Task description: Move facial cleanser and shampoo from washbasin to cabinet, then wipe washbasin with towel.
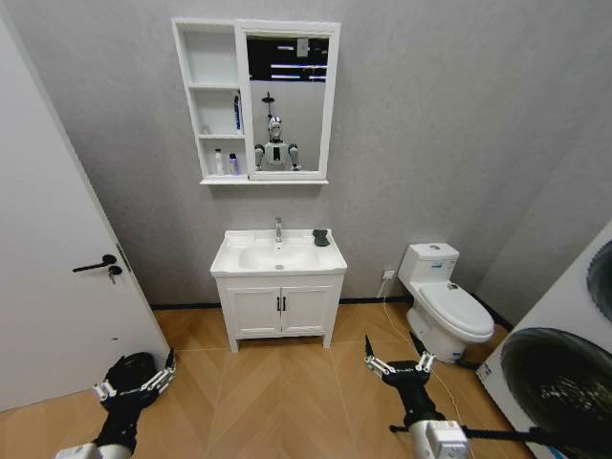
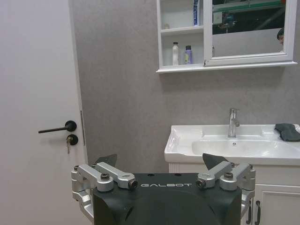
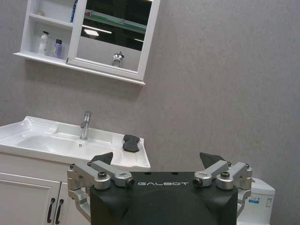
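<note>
Resting: one towel on washbasin | two bottles in cabinet | both grippers' fingers spread, empty

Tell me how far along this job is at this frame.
Moving looks done: two small bottles stand on the white wall cabinet's bottom shelf, and the white ceramic washbasin holds none. Nothing is in hand: the left gripper and right gripper hang open, low, away from the basin. Wiping is left; the dark grey folded towel lies on the basin's back corner.
</note>
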### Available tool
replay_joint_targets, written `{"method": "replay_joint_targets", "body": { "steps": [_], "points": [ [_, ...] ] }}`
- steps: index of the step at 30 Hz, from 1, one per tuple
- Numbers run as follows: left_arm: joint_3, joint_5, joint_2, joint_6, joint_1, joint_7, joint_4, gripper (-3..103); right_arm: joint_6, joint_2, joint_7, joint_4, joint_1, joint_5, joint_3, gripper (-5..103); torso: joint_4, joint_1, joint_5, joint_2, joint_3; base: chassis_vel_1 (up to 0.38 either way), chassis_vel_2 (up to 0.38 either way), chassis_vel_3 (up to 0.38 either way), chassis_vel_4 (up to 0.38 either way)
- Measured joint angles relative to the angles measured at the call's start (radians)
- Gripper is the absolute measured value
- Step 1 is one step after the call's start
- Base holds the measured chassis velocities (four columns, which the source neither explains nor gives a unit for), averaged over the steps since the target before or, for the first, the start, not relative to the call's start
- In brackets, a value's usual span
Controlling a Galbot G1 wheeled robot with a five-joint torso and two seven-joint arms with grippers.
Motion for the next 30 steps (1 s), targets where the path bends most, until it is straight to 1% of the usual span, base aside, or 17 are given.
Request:
{"method": "replay_joint_targets", "body": {
  "steps": [30],
  "points": [
    [0.000, 0.000, 0.000, 0.000, 0.000, 0.000, 0.000, 100, 0.000, 0.000, 0.000, 0.000, 0.000, 0.000, 0.000, 100, 0.0001, 0.000, 0.0000, 0.000, 0.000, 0.000, 0.000, 0.000, 0.000]
  ]
}}
